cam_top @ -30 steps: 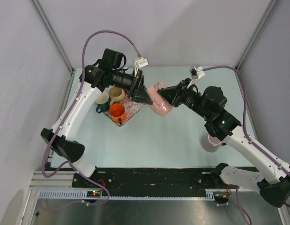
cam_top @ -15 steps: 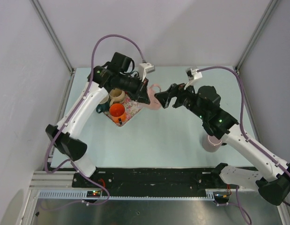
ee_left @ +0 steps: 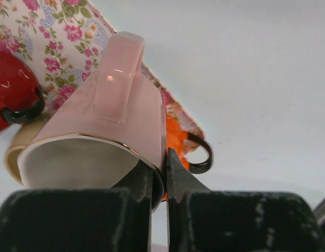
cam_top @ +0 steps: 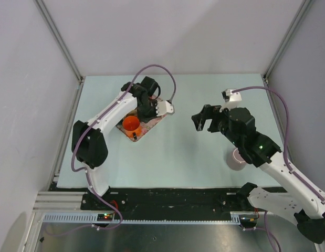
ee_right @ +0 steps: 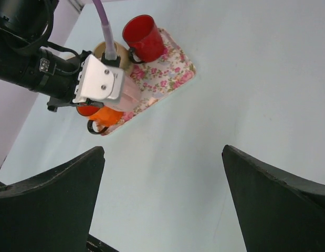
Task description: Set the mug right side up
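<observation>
The pink mug [ee_left: 115,121] has a gold rim and its mouth faces the left wrist camera, handle on the far side. My left gripper [ee_left: 159,157] is shut on the mug's wall, one finger inside the rim and one outside. It holds the mug over the floral tray [cam_top: 151,123]; I cannot tell whether the mug touches it. From the right wrist view the pink mug [ee_right: 132,93] shows just below the left wrist camera. My right gripper [ee_right: 163,149] stands wide open over bare table with nothing in it, well right of the tray [cam_top: 203,119].
On the tray [ee_right: 173,73] stand an orange mug [cam_top: 132,125], a red mug [ee_right: 141,31] and a beige mug [ee_right: 102,50]. Another pale pink mug [cam_top: 237,160] sits on the table under my right arm.
My right gripper let go of the pink mug, opened wide and drew back to the right. The left gripper shut on the mug's rim and swung it down over the tray.
</observation>
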Controlling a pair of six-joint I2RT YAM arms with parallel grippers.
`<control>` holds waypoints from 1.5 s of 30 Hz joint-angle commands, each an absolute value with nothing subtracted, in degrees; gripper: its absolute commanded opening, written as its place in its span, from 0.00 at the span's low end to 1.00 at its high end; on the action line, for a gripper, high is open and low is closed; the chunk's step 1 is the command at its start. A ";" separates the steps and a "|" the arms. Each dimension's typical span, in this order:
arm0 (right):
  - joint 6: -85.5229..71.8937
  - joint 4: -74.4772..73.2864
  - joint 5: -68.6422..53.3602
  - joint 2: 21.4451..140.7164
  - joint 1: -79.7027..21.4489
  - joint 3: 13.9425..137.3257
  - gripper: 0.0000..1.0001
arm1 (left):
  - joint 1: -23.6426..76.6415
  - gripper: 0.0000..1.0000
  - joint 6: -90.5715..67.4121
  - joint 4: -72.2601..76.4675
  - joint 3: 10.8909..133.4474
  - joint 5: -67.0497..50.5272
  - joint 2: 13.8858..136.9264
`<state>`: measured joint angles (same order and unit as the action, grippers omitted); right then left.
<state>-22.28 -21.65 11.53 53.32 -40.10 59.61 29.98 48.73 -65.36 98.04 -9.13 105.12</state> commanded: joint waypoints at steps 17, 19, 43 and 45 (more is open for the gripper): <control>-25.80 -30.48 20.27 47.26 -39.42 56.43 0.99 | 29.05 0.00 70.43 -62.39 104.85 1.00 116.58; -27.98 -32.95 22.01 47.02 -38.57 56.38 0.99 | 28.86 0.01 70.67 -62.40 103.89 0.80 116.64; -53.13 -55.54 21.90 36.20 0.51 47.08 0.87 | 28.67 0.73 66.18 -62.43 102.68 -0.45 108.01; -51.82 -54.27 13.54 37.83 8.13 45.12 0.83 | 28.97 0.74 64.80 -62.45 102.18 -0.90 106.59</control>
